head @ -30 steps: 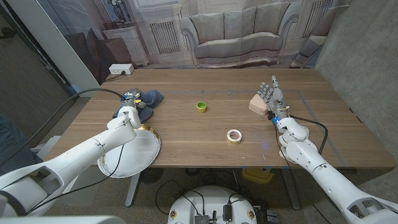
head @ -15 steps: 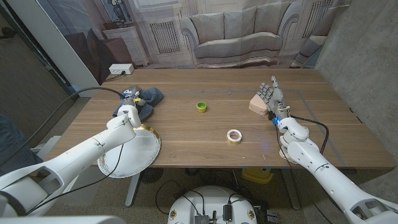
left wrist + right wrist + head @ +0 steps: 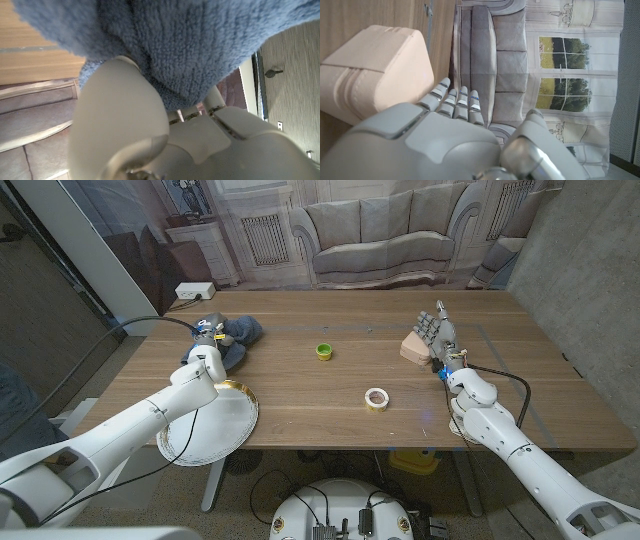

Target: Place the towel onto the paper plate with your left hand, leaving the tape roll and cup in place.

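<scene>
Plate (image 3: 208, 423) at near left edge; tape (image 3: 376, 397) near centre. Left hand (image 3: 208, 352) past plate, fingers buried in blue towel (image 3: 236, 335), apparently gripping it, towel on table. Right hand (image 3: 437, 338) upright, fingers straight, empty, beside tan block (image 3: 414, 347). Cup (image 3: 323, 351) mid-table.

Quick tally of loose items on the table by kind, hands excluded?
towel: 1 (blue, left robot hand on it)
paper plate: 1
green cup: 1
tape roll: 1
tan block: 1 (by the right robot hand)
Total: 5
</scene>
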Action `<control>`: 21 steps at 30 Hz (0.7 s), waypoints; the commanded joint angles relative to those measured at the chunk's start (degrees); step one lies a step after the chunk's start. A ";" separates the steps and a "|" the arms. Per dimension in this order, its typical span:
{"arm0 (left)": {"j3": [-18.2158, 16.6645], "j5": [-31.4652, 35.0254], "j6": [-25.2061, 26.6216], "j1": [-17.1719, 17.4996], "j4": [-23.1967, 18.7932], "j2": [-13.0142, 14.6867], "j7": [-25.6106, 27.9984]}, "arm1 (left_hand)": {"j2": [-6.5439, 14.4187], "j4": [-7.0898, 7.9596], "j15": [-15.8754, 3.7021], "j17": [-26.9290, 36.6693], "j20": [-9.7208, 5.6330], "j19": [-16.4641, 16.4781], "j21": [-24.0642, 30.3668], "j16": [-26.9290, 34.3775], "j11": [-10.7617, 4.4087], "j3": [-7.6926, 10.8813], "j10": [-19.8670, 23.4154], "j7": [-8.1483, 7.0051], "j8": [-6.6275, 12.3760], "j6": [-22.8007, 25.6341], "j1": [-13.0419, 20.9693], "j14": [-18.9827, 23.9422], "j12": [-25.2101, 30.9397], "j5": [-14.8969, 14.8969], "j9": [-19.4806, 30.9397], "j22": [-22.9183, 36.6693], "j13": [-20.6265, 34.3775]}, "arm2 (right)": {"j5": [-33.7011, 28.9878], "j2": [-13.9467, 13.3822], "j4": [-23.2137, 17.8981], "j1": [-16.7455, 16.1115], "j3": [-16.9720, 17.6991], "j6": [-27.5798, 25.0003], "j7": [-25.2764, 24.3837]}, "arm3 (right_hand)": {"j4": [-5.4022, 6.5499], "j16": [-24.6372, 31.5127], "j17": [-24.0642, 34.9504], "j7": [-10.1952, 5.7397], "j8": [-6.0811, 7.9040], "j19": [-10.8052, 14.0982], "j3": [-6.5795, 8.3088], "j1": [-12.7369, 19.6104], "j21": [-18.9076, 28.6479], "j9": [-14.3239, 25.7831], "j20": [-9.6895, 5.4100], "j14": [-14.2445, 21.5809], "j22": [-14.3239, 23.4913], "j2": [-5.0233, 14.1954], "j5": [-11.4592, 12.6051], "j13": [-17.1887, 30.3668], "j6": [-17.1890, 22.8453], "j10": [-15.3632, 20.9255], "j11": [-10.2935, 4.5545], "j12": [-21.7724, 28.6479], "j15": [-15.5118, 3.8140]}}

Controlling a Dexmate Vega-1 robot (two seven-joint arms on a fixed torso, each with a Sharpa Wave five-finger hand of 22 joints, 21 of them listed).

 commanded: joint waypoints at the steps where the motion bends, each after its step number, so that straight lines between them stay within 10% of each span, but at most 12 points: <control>1: -0.58 0.68 0.89 0.24 -2.34 0.64 -0.16 | 2.31 0.38 -6.78 0.32 -4.54 5.32 0.43 0.24 0.26 0.26 0.67 0.00 0.48 0.66 1.66 2.95 -0.17 0.00 0.22 0.04 0.27 | -0.48 -0.33 -1.04 -0.55 0.24 1.15 -0.02 | -0.12 -0.05 0.30 0.00 -0.17 -0.09 -0.15 0.18 0.00 0.08 -0.35 0.22 0.13 0.33 -0.28 0.15 0.43 0.39 0.07 -0.29 -0.08; 21: -2.55 2.19 6.34 2.99 -12.05 3.61 -1.63 | 2.23 0.68 -6.87 0.89 -4.58 5.81 0.82 0.29 0.12 0.58 1.40 0.32 0.74 1.10 1.32 4.25 -0.37 0.03 0.13 0.09 1.14 | 0.04 -0.51 -1.19 -1.08 0.74 1.52 0.19 | -0.13 -0.04 0.31 0.04 -0.17 -0.07 -0.23 0.14 0.00 0.08 -0.35 0.25 0.13 0.37 -0.30 0.15 0.47 0.42 -0.05 -0.29 -0.07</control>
